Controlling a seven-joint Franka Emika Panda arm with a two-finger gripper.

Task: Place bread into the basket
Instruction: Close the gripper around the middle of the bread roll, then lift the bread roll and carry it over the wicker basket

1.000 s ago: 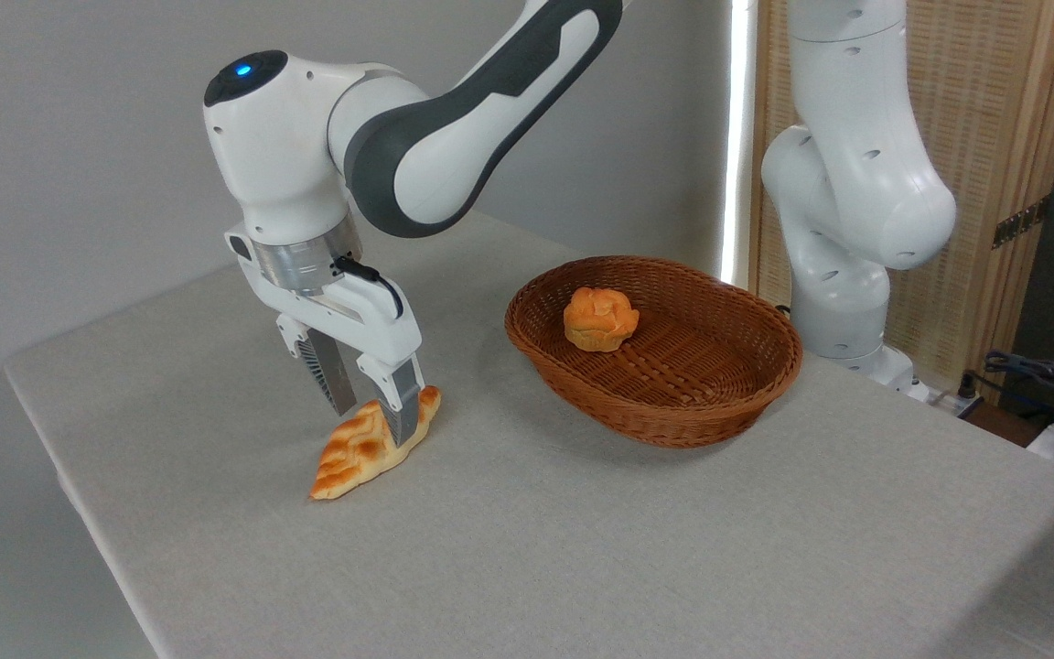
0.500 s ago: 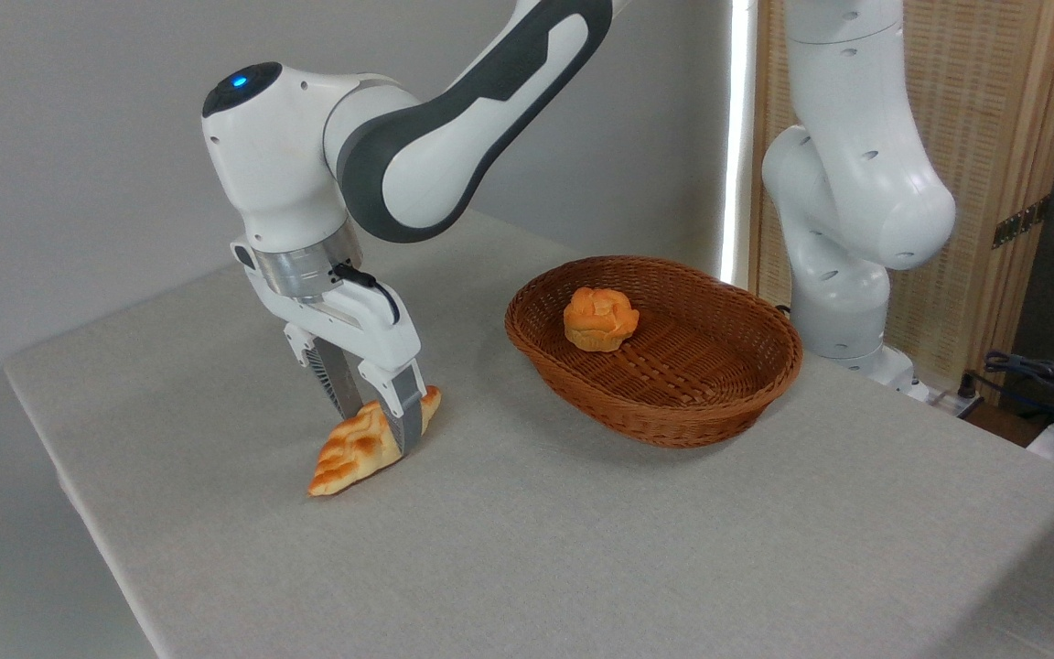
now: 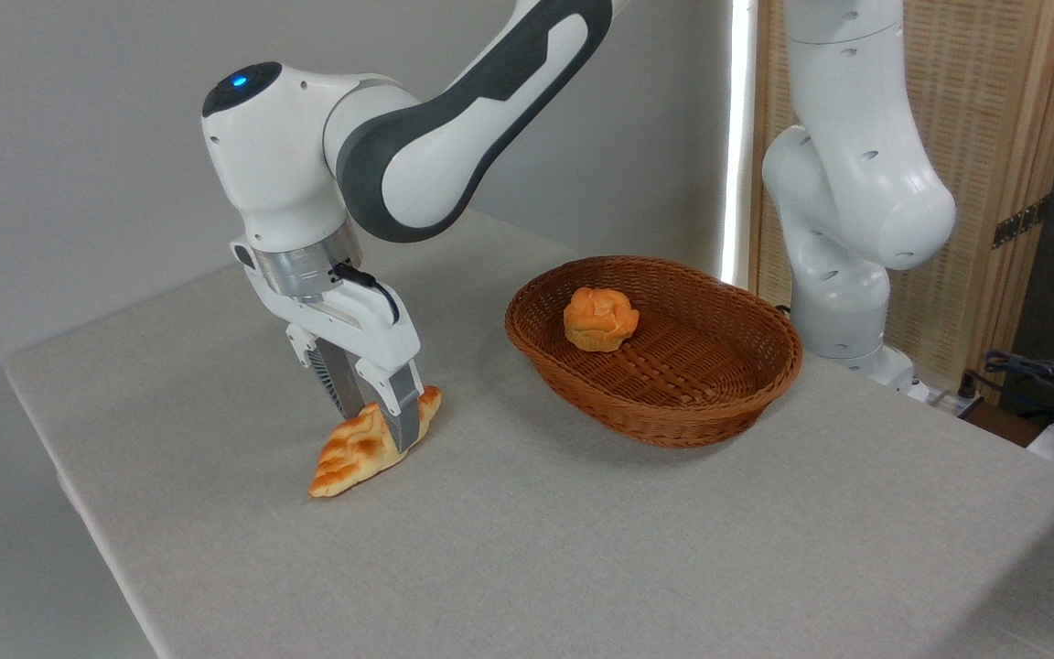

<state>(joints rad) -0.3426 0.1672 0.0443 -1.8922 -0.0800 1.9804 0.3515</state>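
The bread, a golden braided loaf with pointed ends, lies on the grey table at centre left. My gripper is closing on the bread, one finger on each side near its far end. The loaf's near tip still rests on the cloth. The basket, oval reddish-brown wicker, stands to the right, a little farther back.
A small round orange bun sits inside the basket at its left end. The arm's white base column rises behind the basket at the right. The table's left edge runs well away from the loaf.
The fingers have closed in on the loaf and the wrist has shifted slightly. The loaf has hardly moved.
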